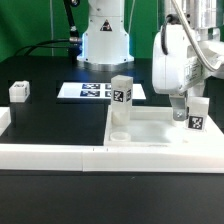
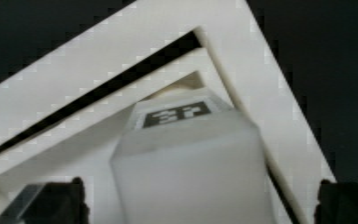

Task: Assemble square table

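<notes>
The white square tabletop [image 1: 150, 128] lies tray-side up at the exterior view's right. One tagged white leg [image 1: 121, 97] stands upright at its far left corner. My gripper [image 1: 190, 103] is over the top's right side, around a second upright tagged leg [image 1: 197, 116]. In the wrist view this leg [image 2: 185, 150] runs down between my fingers [image 2: 55, 202] toward a corner of the tabletop [image 2: 265, 90]. A strip of the top's rim shows between the leg and one finger, so the jaws stand apart. A third leg [image 1: 19, 91] lies on the table at the left.
The marker board [image 1: 92, 91] lies behind the tabletop, before the robot base [image 1: 104, 40]. A long low white border wall [image 1: 90, 157] runs along the front. Another white piece [image 1: 4, 120] sits at the far left edge.
</notes>
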`<action>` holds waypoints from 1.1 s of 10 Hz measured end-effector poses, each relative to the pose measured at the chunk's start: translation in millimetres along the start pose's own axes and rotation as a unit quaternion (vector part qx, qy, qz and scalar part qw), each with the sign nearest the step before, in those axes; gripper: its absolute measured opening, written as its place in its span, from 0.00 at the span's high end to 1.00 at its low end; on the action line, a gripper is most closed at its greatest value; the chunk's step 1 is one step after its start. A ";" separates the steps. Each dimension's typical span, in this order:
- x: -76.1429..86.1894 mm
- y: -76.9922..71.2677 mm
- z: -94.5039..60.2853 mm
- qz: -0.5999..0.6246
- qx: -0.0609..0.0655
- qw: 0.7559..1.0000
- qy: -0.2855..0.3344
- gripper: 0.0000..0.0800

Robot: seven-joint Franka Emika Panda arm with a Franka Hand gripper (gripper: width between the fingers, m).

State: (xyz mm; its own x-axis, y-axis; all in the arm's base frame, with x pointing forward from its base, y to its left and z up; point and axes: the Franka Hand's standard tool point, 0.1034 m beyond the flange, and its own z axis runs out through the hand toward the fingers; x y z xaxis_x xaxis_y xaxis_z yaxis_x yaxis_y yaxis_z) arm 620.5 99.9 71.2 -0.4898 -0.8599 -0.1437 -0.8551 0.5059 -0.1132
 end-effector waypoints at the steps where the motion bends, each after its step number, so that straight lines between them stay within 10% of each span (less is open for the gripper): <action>1: -1.2 -5.7 -14.1 -0.050 0.014 0.999 -0.013 0.19; 4: 27.4 -30.4 -64.9 -0.178 0.059 0.981 -0.039 0.19; 9: 35.9 -31.8 -58.8 -0.340 0.072 0.938 -0.017 0.19; 11: 93.8 -41.3 -77.6 -0.465 0.097 0.880 0.001 0.19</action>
State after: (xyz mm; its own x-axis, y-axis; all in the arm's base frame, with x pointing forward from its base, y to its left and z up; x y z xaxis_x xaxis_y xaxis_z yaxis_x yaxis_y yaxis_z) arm 596.7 -6.9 138.8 0.4062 -0.9081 0.1020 -0.8412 -0.4152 -0.3464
